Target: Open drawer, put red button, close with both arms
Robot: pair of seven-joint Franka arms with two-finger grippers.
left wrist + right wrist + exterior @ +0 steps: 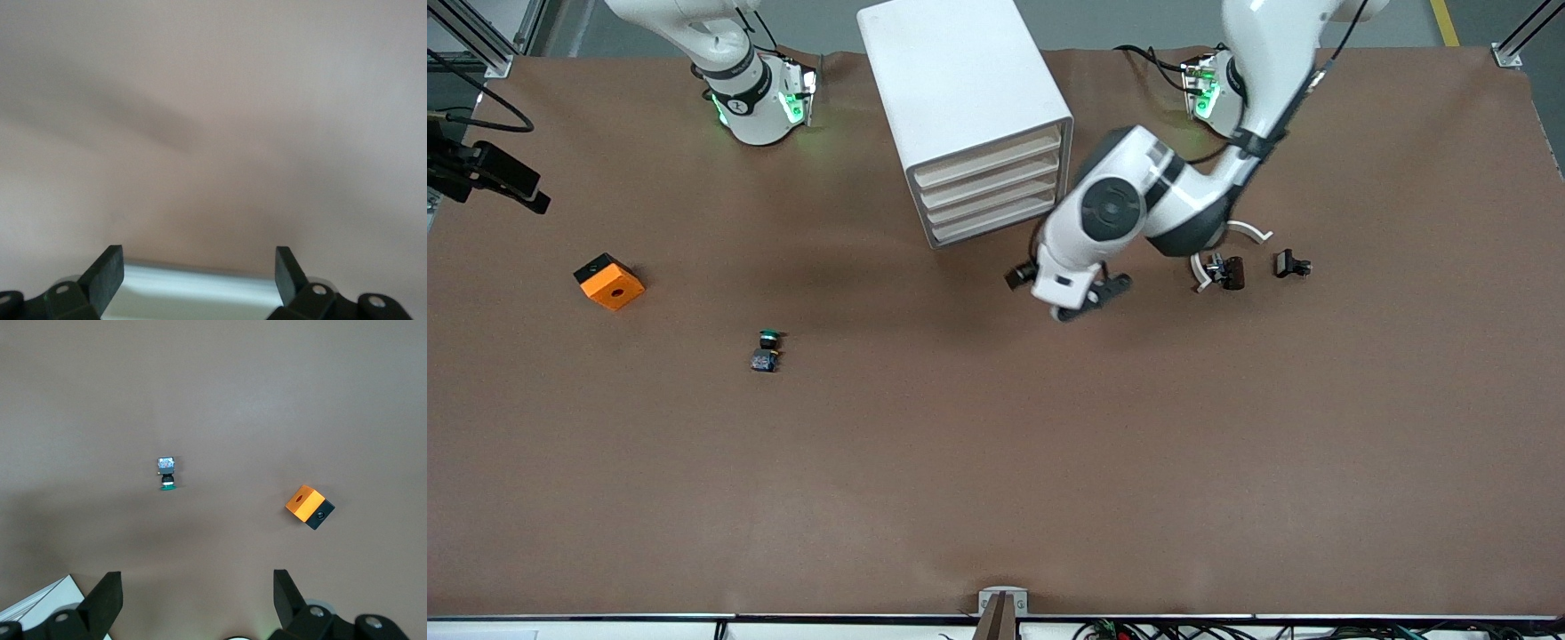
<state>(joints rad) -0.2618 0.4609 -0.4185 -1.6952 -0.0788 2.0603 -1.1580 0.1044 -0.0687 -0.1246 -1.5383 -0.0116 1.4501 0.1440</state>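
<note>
The white cabinet (960, 80) stands at the robots' edge of the table, its four cream-white drawers (991, 191) all shut. My left gripper (1085, 298) hangs low beside the drawer fronts, toward the left arm's end. In the left wrist view it (199, 257) is open and empty, with a blurred white strip (200, 293) between the fingers. A small dark button with a reddish cap (1232, 272) lies on the table past the left arm's elbow. My right gripper (197, 580) is open and empty, high above the table, and shows at the left edge of the front view.
A green-capped button (767, 349) lies toward the right arm's end and shows in the right wrist view (166, 475). An orange block (608, 281) lies farther that way, also in the right wrist view (309, 506). A small black part (1291, 264) lies beside the reddish button.
</note>
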